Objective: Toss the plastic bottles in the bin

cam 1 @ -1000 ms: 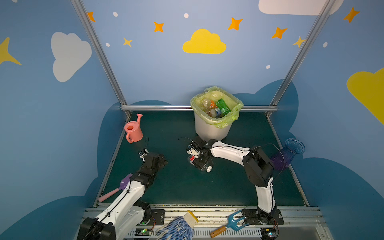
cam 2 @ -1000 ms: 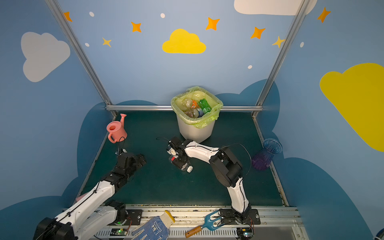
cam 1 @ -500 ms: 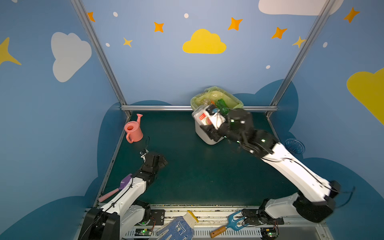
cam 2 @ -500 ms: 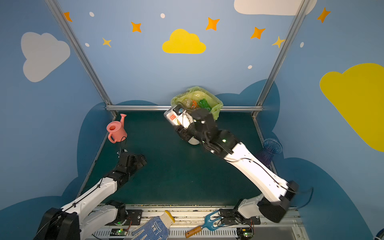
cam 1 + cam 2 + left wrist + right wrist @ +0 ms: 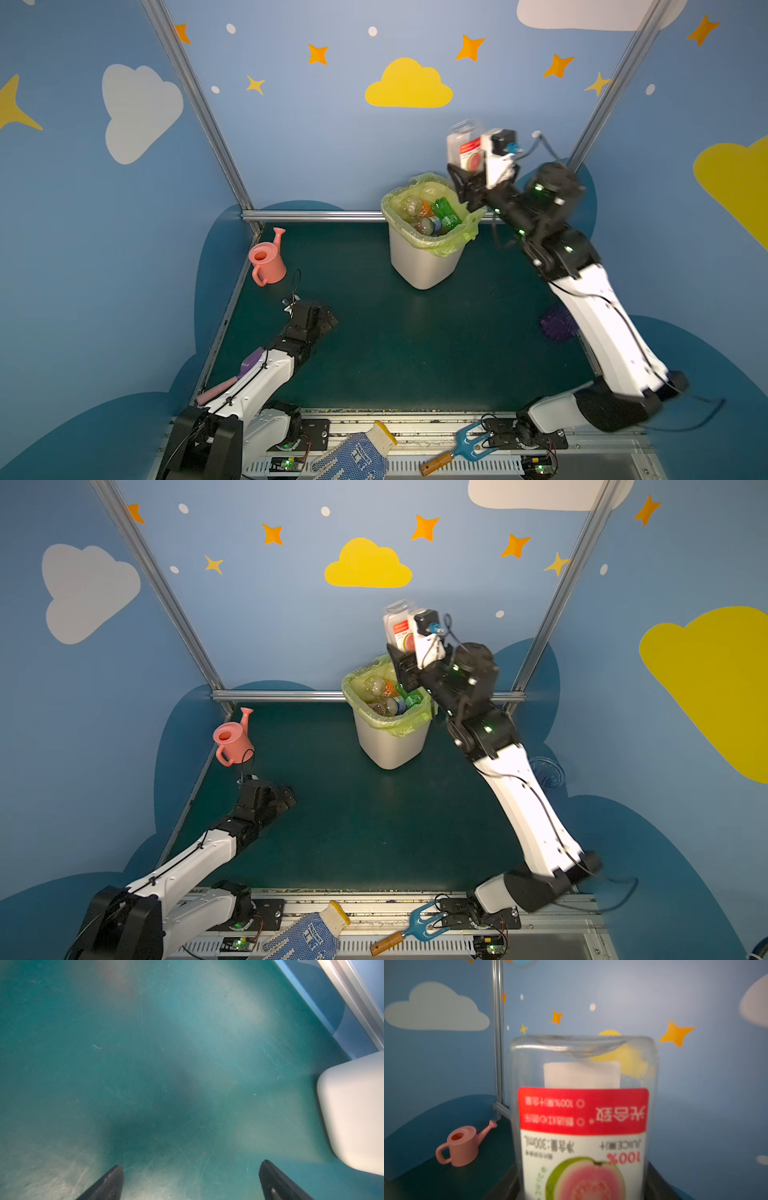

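My right gripper (image 5: 468,168) is shut on a clear squarish plastic bottle (image 5: 464,145) with a red and white guava label (image 5: 583,1126). It holds the bottle bottom-up, high in the air, just above and to the right of the bin's rim. The white bin (image 5: 419,266) with its yellow-green bag stands at the back of the green mat. Inside lie several plastic bottles (image 5: 430,214), one of them green. My left gripper (image 5: 326,320) hovers low over bare mat at the front left, its jaws open and empty (image 5: 191,1169). The bin's wall (image 5: 353,1109) is off to one side of it.
A pink watering can (image 5: 266,259) stands by the back left corner. A purple ribbed vase (image 5: 555,328) lies at the right edge, partly behind my right arm. A knitted glove (image 5: 353,455) and a blue hand fork (image 5: 465,446) lie on the front rail.
The right arm has lifted the bottle from the middle of the mat up past the bin to high beside its right rim. The left arm has hardly moved.
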`<state>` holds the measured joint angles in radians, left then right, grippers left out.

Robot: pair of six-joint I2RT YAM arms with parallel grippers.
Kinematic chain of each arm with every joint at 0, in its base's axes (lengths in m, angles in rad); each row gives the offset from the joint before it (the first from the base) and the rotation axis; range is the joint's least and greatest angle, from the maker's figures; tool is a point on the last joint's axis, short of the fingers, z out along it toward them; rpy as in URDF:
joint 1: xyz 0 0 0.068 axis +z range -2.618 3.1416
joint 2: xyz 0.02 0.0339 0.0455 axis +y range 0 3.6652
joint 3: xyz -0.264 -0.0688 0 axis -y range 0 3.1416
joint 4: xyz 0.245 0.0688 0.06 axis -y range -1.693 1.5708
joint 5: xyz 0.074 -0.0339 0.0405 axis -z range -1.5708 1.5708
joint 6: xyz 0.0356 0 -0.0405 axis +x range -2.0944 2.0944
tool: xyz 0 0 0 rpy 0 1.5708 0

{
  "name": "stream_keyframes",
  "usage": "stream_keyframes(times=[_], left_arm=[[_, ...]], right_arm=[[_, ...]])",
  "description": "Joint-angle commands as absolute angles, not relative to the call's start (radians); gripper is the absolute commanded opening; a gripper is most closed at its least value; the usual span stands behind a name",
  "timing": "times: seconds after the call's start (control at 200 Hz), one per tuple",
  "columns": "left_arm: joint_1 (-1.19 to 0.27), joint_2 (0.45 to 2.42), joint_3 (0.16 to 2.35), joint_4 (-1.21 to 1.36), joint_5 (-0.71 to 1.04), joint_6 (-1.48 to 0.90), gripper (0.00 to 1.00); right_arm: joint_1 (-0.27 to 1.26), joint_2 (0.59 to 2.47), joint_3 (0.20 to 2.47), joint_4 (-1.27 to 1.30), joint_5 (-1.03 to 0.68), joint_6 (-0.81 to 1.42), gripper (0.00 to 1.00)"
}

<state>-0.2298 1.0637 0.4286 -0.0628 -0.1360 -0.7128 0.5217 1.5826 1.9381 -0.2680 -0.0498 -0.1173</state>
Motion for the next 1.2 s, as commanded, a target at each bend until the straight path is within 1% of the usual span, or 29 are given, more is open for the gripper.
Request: stream_keyframes(times=[0.0, 0.05, 0.1, 0.19, 0.245, 0.32, 0.436, 0.596, 0.691, 0.751, 0.886, 0.986, 1.071, 1.196], left_arm=[[-0.227, 1.047, 0.449, -0.084, -0.132, -0.703, 1.0], [-0.226, 1.032, 0.451, -0.099, -0.139, -0.694, 1.0], [-0.226, 1.018, 0.447, -0.107, -0.15, -0.689, 1.0], [-0.225, 0.992, 0.432, -0.102, -0.157, -0.689, 1.0], [-0.225, 0.984, 0.425, -0.098, -0.158, -0.691, 1.0], [-0.225, 0.977, 0.419, -0.094, -0.155, -0.696, 1.0], [-0.225, 0.98, 0.419, -0.094, -0.155, -0.695, 1.0], [-0.225, 0.984, 0.422, -0.086, -0.175, -0.683, 1.0], [-0.225, 0.984, 0.427, -0.082, -0.201, -0.666, 1.0], [-0.225, 0.985, 0.431, -0.081, -0.216, -0.653, 1.0], [-0.222, 0.998, 0.439, -0.072, -0.272, -0.618, 1.0], [-0.215, 1.009, 0.443, -0.056, -0.312, -0.581, 1.0], [-0.203, 1.019, 0.445, -0.035, -0.355, -0.576, 1.0], [-0.18, 1.034, 0.445, 0.036, -0.355, -0.567, 1.0]], right_arm=[[0.468, 1.759, 2.04, -0.51, -0.156, -0.028, 0.7], [0.465, 1.773, 2.088, -0.54, -0.113, -0.051, 0.81], [0.465, 1.735, 2.08, -0.509, -0.082, -0.067, 0.91], [0.464, 1.612, 2.008, -0.391, -0.031, -0.085, 0.96], [0.463, 1.549, 1.992, -0.373, -0.001, -0.092, 0.98], [0.465, 1.477, 1.961, -0.371, 0.032, -0.105, 0.98], [0.452, 1.37, 1.845, -0.329, 0.082, -0.119, 0.98], [0.364, 1.274, 1.653, -0.311, 0.085, -0.084, 0.98], [0.309, 1.214, 1.47, -0.269, 0.104, -0.077, 0.98], [0.273, 1.161, 1.314, -0.217, 0.103, -0.072, 0.98], [0.173, 1.035, 0.941, -0.029, 0.092, -0.037, 0.98], [0.098, 0.979, 0.717, 0.098, 0.104, -0.009, 0.98], [0.038, 0.974, 0.559, 0.204, 0.115, 0.042, 0.98], [-0.013, 1.043, 0.429, 0.319, 0.088, 0.084, 0.98]])
